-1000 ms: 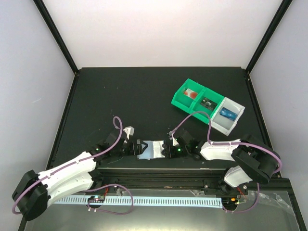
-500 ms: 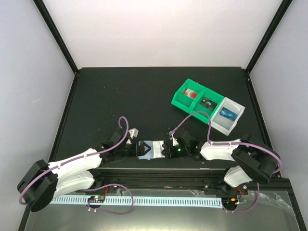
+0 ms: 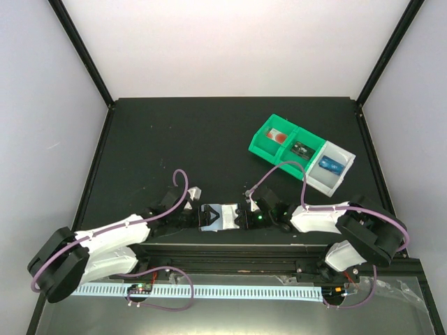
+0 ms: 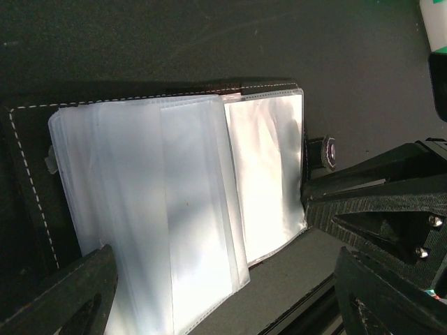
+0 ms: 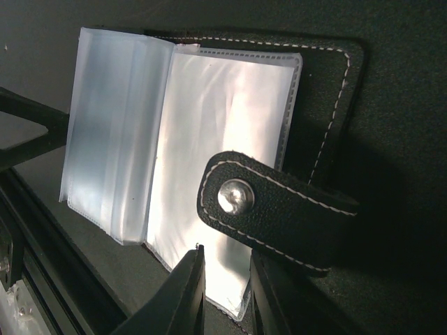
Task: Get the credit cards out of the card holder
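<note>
The card holder (image 3: 222, 215) lies open near the table's front edge, between my two grippers. In the left wrist view its clear sleeves (image 4: 174, 209) look pale and glary, and no blue card shows in them. My left gripper (image 3: 204, 216) is open, its fingers wide apart over the holder's left panel (image 4: 223, 307). My right gripper (image 3: 242, 215) is partly open at the right panel's near edge (image 5: 227, 293), just below the dark snap strap (image 5: 279, 209). A bright-blue credit card (image 3: 330, 165) lies in the tray's white compartment.
The green-and-white compartment tray (image 3: 269, 150) stands at the back right, with a red-and-white item (image 3: 278, 137) and a dark green item (image 3: 302, 148) in its green bins. The table's front rail (image 3: 237, 244) runs just in front of the holder.
My left arm has swung right, bringing its gripper closer over the holder's left panel. The right arm and the holder have not visibly moved.
</note>
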Robot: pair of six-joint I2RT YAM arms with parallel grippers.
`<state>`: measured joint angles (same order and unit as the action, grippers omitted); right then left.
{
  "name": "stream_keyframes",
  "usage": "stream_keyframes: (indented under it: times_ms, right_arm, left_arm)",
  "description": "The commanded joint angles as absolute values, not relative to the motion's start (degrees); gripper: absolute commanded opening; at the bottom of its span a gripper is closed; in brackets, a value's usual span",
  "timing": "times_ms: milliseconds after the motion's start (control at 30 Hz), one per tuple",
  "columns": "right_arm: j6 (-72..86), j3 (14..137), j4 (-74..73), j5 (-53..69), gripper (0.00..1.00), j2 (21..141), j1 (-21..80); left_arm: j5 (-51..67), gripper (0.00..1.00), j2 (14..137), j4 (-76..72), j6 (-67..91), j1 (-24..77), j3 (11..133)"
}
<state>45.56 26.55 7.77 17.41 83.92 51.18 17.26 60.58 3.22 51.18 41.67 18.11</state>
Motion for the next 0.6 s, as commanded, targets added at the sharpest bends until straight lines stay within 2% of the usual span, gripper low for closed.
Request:
stream_keyframes:
  times_ms: [0,567]
  right_arm:
    - [45.34,25.49,7.29,13.97,0.22,84.11,51.31]
    - [45.53,25.49,7.76,14.11,0.22,84.64,51.33]
  left_arm:
    - [18.79,0.86,61.61,0.66,52.10,41.33,18.02]
    - [22.84,0.82,64.76,-5.16,54.27,41.42,18.88]
